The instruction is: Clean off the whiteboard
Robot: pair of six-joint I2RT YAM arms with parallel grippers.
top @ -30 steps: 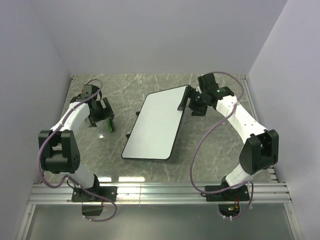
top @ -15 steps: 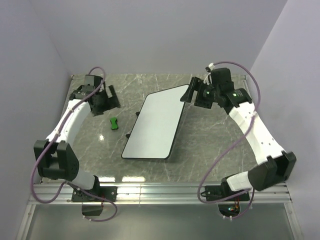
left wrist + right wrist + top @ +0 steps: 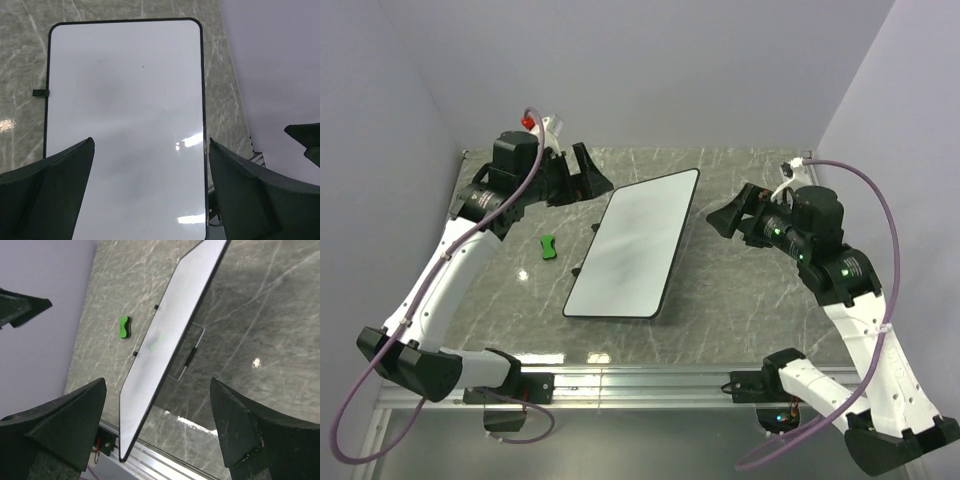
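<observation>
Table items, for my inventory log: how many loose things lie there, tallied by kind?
whiteboard: 1
green eraser: 1
Total: 2

Robotics lab test cell, seen from above. Plain pale lilac walls (bare and matte) box in a grey-green, marble-patterned tabletop on three sides. A ribbed aluminium rail runs along the tabletop's near edge, and two white-and-black robot arms are bolted to it: the left arm and the right arm. Both trail loose purple cables. A whiteboard stands tilted at the tabletop's centre.
</observation>
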